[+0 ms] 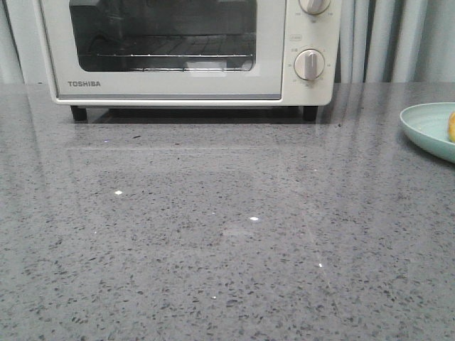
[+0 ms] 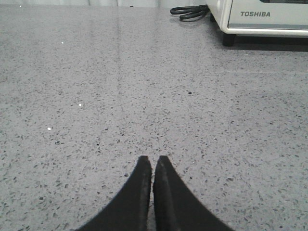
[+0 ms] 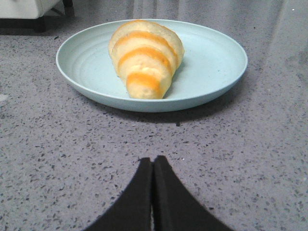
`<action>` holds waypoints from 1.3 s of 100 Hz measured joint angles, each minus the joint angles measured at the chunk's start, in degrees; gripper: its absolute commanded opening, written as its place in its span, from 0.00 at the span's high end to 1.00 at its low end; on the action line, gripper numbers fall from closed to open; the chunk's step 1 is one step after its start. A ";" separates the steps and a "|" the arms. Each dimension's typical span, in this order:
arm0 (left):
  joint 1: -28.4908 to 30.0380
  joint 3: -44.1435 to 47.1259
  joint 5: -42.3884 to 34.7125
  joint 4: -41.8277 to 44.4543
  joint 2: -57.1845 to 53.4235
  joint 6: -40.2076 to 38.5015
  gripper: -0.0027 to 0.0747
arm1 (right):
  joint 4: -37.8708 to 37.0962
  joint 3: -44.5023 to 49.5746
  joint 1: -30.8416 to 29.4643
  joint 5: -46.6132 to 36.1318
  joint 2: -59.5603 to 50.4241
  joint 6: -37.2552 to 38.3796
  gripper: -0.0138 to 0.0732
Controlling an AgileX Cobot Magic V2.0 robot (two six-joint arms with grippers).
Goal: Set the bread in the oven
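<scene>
The bread (image 3: 144, 57), a golden roll with orange stripes, lies on a pale green plate (image 3: 211, 62); in the front view only a yellow sliver of the bread (image 1: 451, 126) shows at the right edge on the plate (image 1: 426, 128). My right gripper (image 3: 153, 160) is shut and empty, a short way in front of the plate, over bare counter. The cream-white oven (image 1: 185, 50) stands at the back with its glass door closed; its corner (image 2: 262, 19) shows in the left wrist view. My left gripper (image 2: 152, 159) is shut and empty, low over the counter, well short of the oven.
The grey speckled countertop (image 1: 213, 234) spreads in front of the oven. A black cable (image 2: 188, 11) lies coiled beside the oven's left side. Two round dials (image 1: 310, 64) sit on the oven's right panel. Grey curtains (image 1: 387, 39) hang behind.
</scene>
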 measured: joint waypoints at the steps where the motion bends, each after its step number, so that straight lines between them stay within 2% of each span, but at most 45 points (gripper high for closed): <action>1: 0.00 0.00 0.00 0.00 0.00 0.00 0.99 | 0.00 0.00 0.00 0.00 0.00 0.00 0.93; 91: 0.00 0.00 -1.61 0.04 0.00 0.00 0.99 | 0.36 0.09 0.00 -1.30 0.00 -0.11 0.93; 113: 0.00 0.00 -7.51 -1.69 0.00 0.00 0.99 | 0.50 0.09 0.00 -10.23 0.00 0.00 0.93; 130: 0.00 0.00 -8.72 -1.73 0.00 0.00 0.99 | 0.50 0.09 0.00 -22.00 0.00 0.00 0.93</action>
